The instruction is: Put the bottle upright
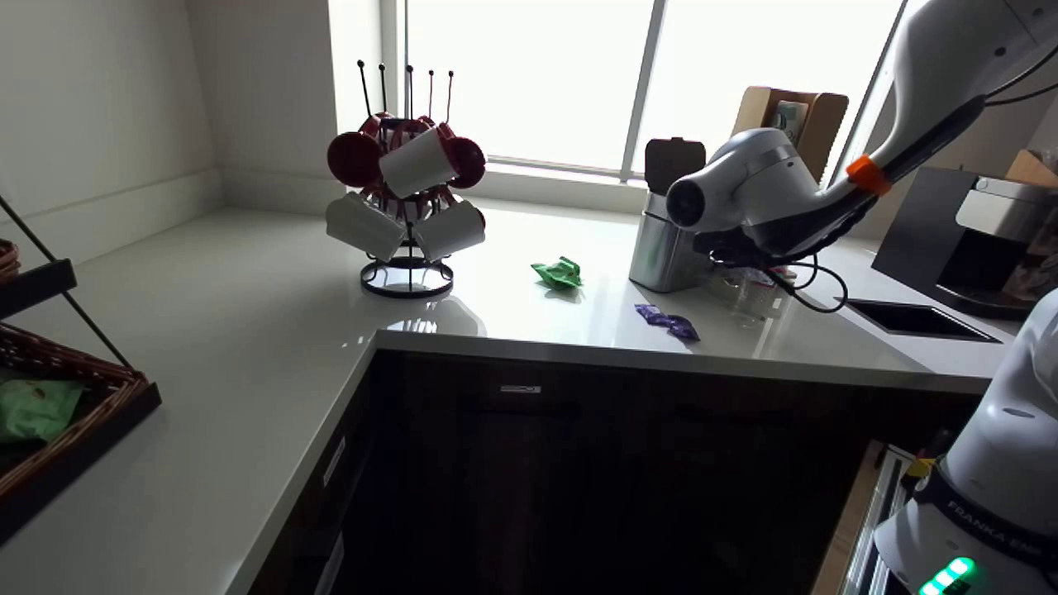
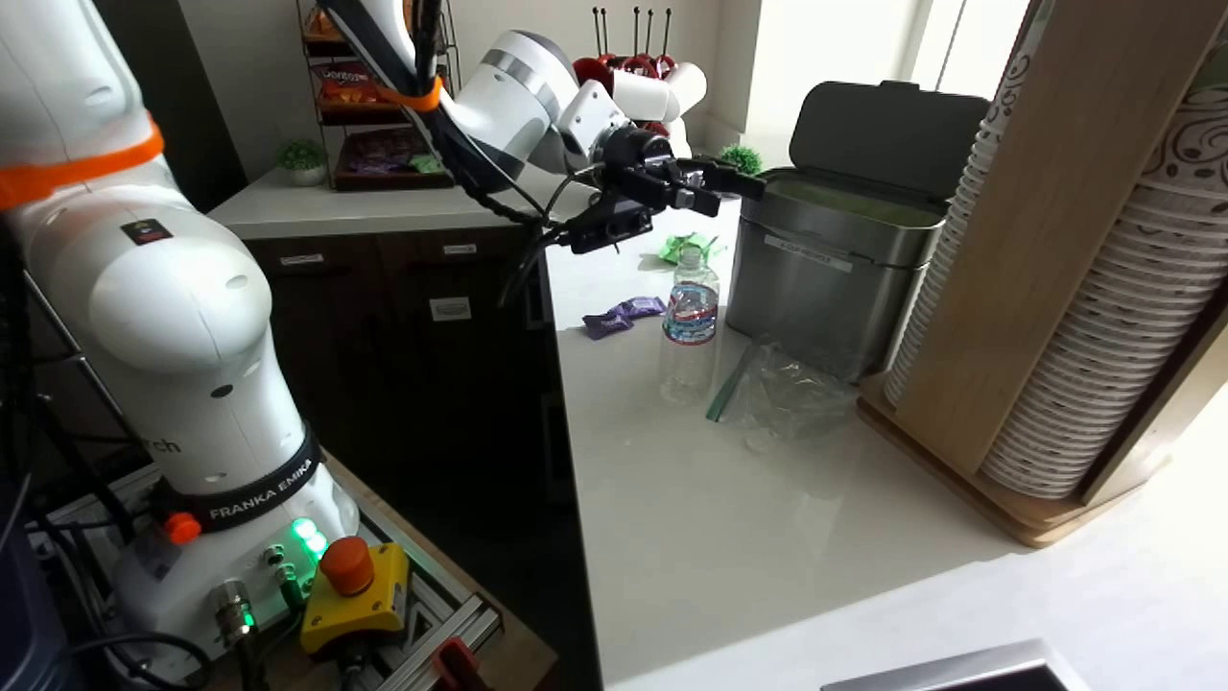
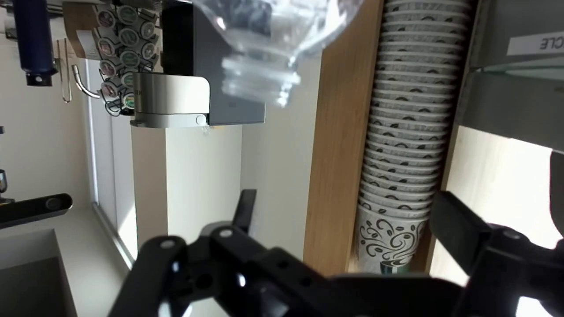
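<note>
The bottle (image 2: 690, 312) is slim and see-through with a red and blue label. It stands upright on the counter in an exterior view, with no cap visible. It shows faintly in an exterior view (image 1: 748, 293), partly behind the arm. In the wrist view its clear neck (image 3: 261, 75) points down from the top edge, as the picture stands upside down. My gripper (image 2: 737, 192) is level, above the bottle's top and apart from it. In the wrist view the fingers of the gripper (image 3: 352, 215) are wide apart with nothing between them.
A steel canister (image 2: 806, 288) with raised dark lid stands beside the bottle. A clear plastic bag (image 2: 791, 393), purple wrappers (image 2: 624, 317) and a green packet (image 1: 559, 273) lie nearby. A wooden cup holder (image 2: 1007, 288) stands at the right. A mug rack (image 1: 407, 277) stands farther along.
</note>
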Robot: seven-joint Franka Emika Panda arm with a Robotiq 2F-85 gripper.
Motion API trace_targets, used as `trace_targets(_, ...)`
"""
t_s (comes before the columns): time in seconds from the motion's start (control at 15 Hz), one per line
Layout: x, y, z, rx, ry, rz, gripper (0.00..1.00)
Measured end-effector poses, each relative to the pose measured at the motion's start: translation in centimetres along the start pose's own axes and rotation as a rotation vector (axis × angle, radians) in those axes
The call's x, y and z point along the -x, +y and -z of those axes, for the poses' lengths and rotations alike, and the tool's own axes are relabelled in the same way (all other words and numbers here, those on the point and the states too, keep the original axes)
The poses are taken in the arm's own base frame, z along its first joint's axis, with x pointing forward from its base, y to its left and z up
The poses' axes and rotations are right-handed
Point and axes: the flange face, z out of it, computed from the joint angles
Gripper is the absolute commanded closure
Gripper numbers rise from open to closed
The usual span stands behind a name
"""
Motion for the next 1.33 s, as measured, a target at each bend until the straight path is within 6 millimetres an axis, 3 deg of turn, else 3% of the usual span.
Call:
trace_targets(0.67,-8.3,2.7,-3.3,-0.054,-0.375,-0.18,0.0)
trace_targets(1.33,-11.9,6.0,-6.5,0.004,-0.85,-0.354,0.0)
